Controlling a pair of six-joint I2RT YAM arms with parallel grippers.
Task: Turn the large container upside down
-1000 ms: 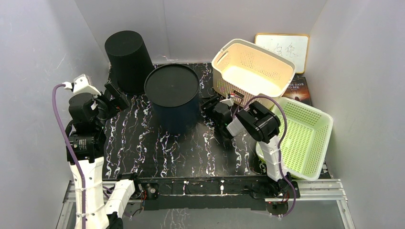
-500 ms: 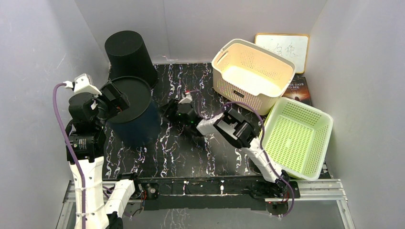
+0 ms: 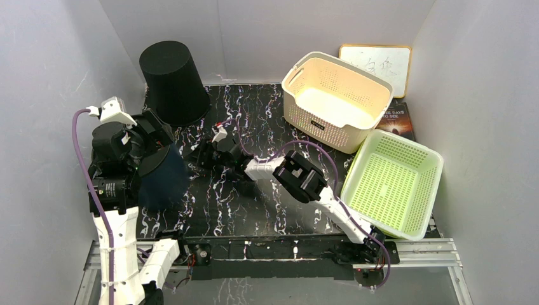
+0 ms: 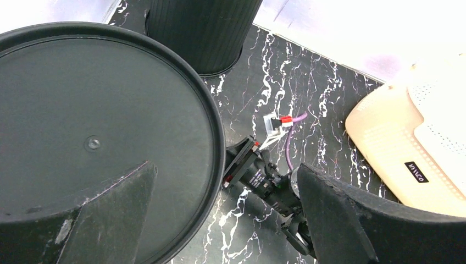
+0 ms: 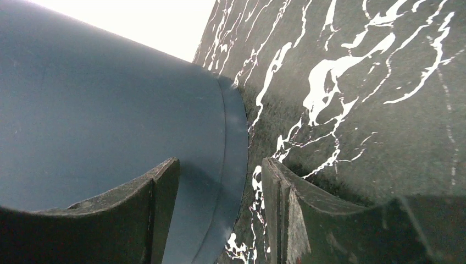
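Large container (image 3: 162,178) has slid left across the counter (image 3: 210,210) and now stands upright near its left edge. Left hand (image 4: 224,168) gapes wide astride the rim; right hand (image 5: 220,162) sits half-open low by the container's bottom edge.

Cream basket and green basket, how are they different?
The cream basket is deep with tall walls; the green basket is shallow. The cream basket sits at the back by the whiteboard; the green basket lies nearer, on the right. Both are perforated plastic, open side up.
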